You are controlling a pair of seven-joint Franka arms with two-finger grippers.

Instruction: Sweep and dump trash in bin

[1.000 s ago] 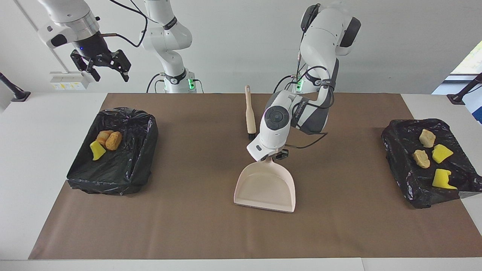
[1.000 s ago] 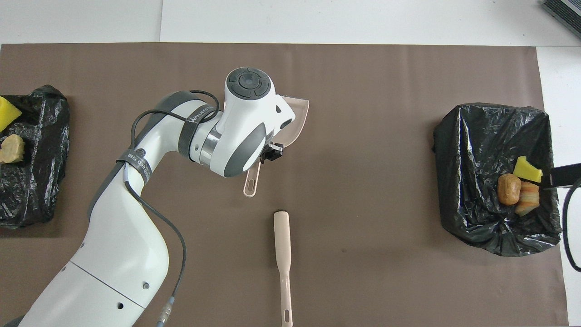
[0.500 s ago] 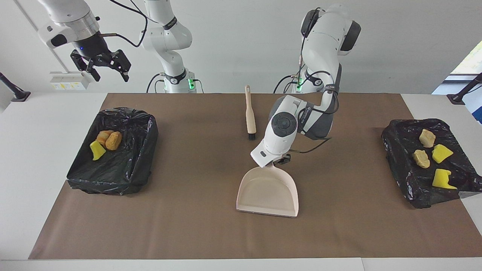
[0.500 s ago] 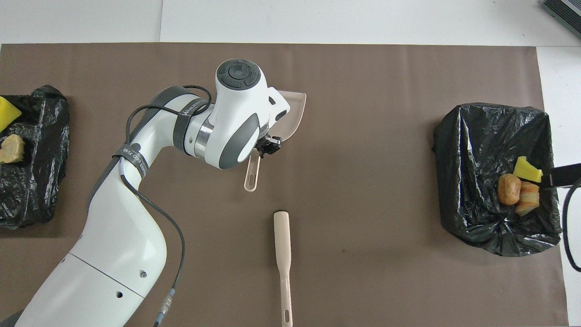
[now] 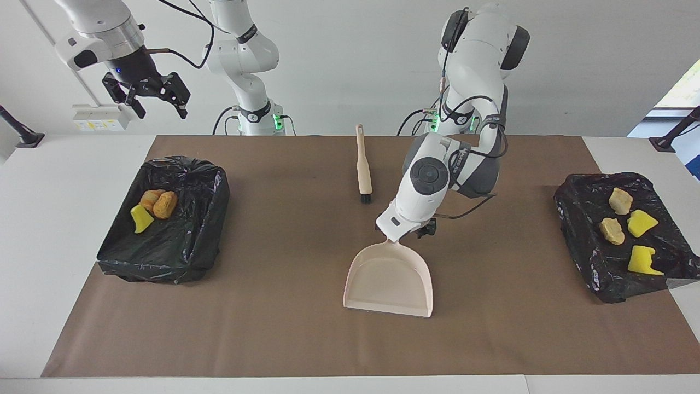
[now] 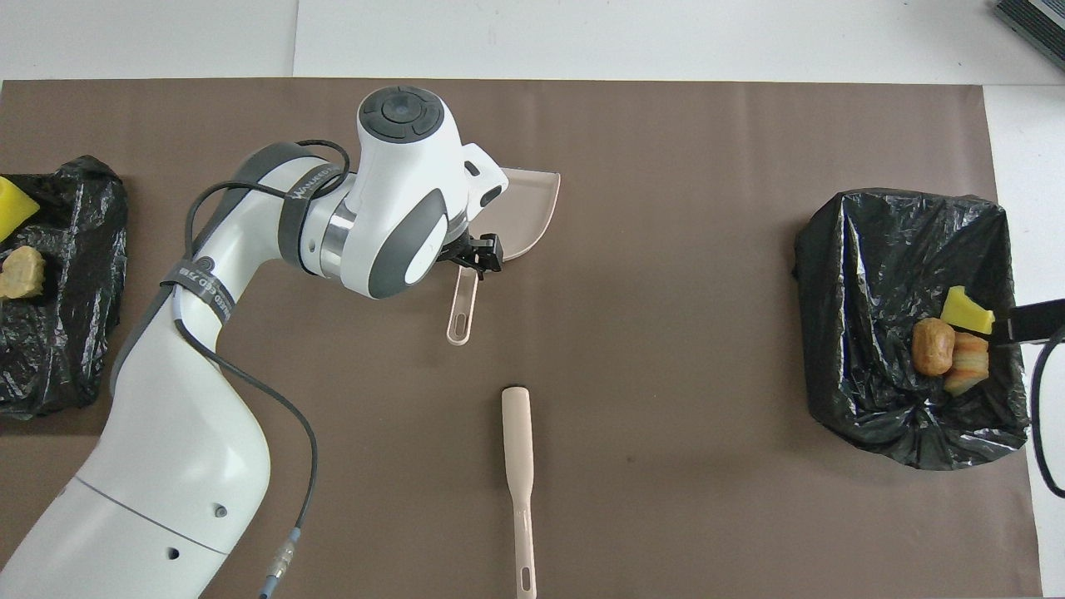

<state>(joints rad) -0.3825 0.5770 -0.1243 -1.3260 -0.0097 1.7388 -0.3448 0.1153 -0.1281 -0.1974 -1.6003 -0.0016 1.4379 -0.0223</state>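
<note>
A pale pink dustpan (image 5: 389, 279) (image 6: 528, 216) lies empty on the brown mat at mid-table, its handle pointing toward the robots. My left gripper (image 5: 425, 230) (image 6: 481, 254) sits low over the handle where it joins the pan. A matching brush (image 5: 363, 164) (image 6: 517, 466) lies nearer the robots. The black-lined bin (image 5: 126, 257) (image 6: 865, 274) at the right arm's end holds three scraps of trash (image 5: 156, 207) (image 6: 932, 345). My right gripper (image 5: 159, 109) hangs open, high over the table edge by the bin.
At the left arm's end of the table, a black bag over a low tray (image 5: 607, 279) (image 6: 58, 349) carries several yellow and tan scraps (image 5: 641, 223). The brown mat (image 5: 284, 339) covers most of the white table.
The left arm has drawn toward its own end of the table. The dustpan has slid slightly away from the robots and lies flat. The right arm has not moved.
</note>
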